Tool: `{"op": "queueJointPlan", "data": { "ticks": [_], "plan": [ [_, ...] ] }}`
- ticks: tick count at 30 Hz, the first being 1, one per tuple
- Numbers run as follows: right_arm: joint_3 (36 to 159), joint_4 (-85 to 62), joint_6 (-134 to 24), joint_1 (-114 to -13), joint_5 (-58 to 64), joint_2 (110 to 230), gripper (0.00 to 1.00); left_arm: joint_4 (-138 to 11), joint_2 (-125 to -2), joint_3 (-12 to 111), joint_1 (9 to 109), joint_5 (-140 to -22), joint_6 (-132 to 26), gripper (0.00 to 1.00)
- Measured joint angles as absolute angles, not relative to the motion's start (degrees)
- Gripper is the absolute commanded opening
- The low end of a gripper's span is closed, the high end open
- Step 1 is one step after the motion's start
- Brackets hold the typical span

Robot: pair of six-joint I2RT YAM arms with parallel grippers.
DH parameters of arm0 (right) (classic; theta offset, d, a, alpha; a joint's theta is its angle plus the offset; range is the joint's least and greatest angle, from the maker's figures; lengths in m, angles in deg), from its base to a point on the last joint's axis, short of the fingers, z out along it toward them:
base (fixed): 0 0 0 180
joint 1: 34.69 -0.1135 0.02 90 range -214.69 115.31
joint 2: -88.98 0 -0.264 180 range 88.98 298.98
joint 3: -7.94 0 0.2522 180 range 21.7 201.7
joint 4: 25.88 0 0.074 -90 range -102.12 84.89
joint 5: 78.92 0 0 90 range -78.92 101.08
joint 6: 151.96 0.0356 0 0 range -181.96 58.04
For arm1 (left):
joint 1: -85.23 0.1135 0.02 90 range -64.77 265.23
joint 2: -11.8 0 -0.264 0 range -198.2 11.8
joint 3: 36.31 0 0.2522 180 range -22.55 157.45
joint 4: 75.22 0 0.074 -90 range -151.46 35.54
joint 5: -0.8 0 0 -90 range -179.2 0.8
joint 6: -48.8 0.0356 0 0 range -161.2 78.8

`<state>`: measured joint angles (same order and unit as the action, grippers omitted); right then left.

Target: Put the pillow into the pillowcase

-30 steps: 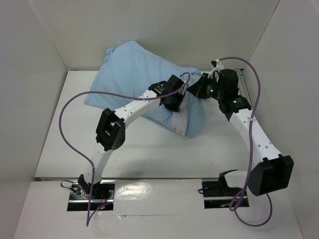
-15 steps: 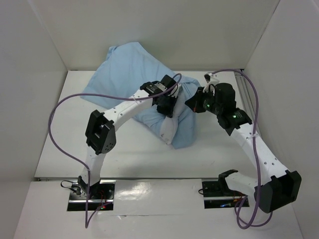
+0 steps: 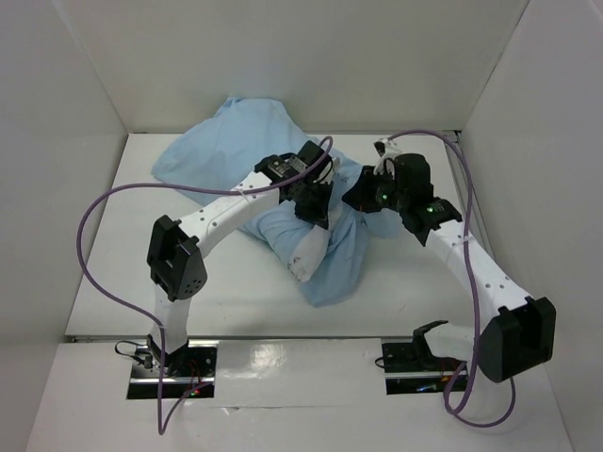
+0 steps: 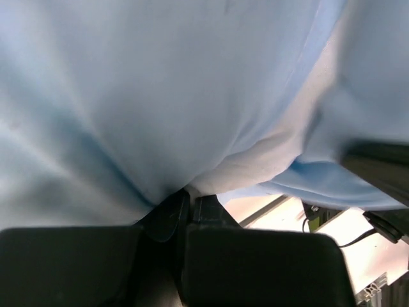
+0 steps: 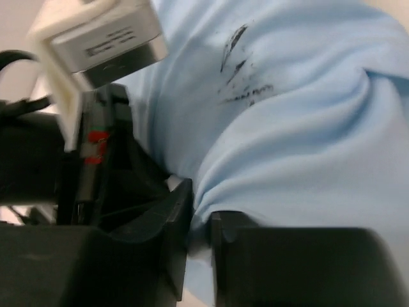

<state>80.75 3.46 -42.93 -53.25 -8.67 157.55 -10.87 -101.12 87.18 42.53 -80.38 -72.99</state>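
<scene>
My left claw (image 3: 316, 205) is pinched shut on a fold of the light-blue pillowcase (image 3: 236, 141), approx. mid-table. In the left wrist view the two fingers (image 4: 167, 214) meet w/ blue cloth squeezed between them, no gap showing. Just right of that pinch a strip of the white pillow (image 4: 255, 161) peeks out under the blue cloth.

My right claw (image 3: 363, 195) sits just right of the left one, the two near each other. It is starting to open on the pillowcase: in the right wrist view the cloth (image 5: 307, 128) bunches into a crease that runs straight down between the fingertips (image 5: 182, 204). There are a few dark smudges (image 5: 238, 67) on the cloth above that crease. The black block w/ a white box on it, left side of that view, I can't ID for sure.

From the top view, the pillowcase's far part is heaped vs. the back wall (image 3: 283, 56), left of centre. Its near end trails toward the near edge of the table (image 3: 113, 273), btw. my two arms. The pillow (image 3: 309, 252) shows white at that near end, just below my left claw, w/ blue cloth on both sides. How much of it is inside, can't tell.
</scene>
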Motion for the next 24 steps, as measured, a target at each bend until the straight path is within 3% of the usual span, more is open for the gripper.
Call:
{"op": "queueJointPlan", "data": {
  "ticks": [3,4,7,8,12,19,24],
  "plan": [
    [82.52,5.67,-42.56,-53.25,-6.92,160.51,0.71,-11.31,-101.14,87.0,42.18,-80.38,-74.44,0.0],
    [83.11,6.65,-42.3,-53.25,-5.48,161.23,0.76,-11.5,-101.14,87.09,42.16,-80.33,-74.68,0.0],
    [84.2,10.47,-40.18,-53.36,3.64,161.05,0.84,-10.39,-101.84,89.76,42.16,-79.72,-74.24,0.27],
    [84.55,12.14,-38.98,-53.45,8.14,160.64,0.86,-9.36,-102.48,91.86,42.16,-79.5,-73.89,0.5],
    [84.73,19.02,-35.7,-52.49,21.14,158.78,0.98,-6.32,-103.42,100.77,42.14,-77.67,-72.19,0.84],
    [84.73,26.78,-32.94,-50.89,26.91,158.17,0.99,-2.5,-100.4,105.47,42.6,-78.98,-69.56,0.87],
    [85.54,28.94,-32.92,-50.96,24.75,156.83,0.99,-2.78,-96.42,100.14,49.63,-84.6,-69.65,0.91]
  ]
}}
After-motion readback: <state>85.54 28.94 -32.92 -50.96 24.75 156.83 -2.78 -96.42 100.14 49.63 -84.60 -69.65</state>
